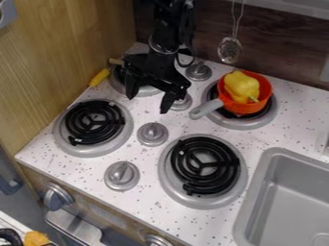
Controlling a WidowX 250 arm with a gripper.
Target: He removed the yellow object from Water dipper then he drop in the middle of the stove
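Nearest, on the stove's front, two knobs (57, 196), with a silver handle (74, 229) between; at the near left corner, part of one orange-yellow item (36, 238). Above, on the speckled top (145, 204), four burners in all: two nearer ones with bare black coils, front right (203, 166) and left (94, 122), then two farther back. At right, one grey sink (254, 192). Up the middle, four grey knobs (152, 134) in a slanting row, in the way of any flat spot there. Farther back, one black gripper (149, 101), pointing down, jaws wide apart with nothing between them, partly hiding the back left burner (147, 91) and the knob nearest its tips. Beside that burner, by the wooden wall (57, 53), one slim yellow-handled thing (99, 77). On the back right burner (237, 124), one orange pot (262, 91), grey handle aimed left and nearer, and inside it one yellow pepper (241, 85), stem toward the near right, top above the rim. Farthest, against the brown back wall (283, 57), one hanging perforated spoon (229, 49).
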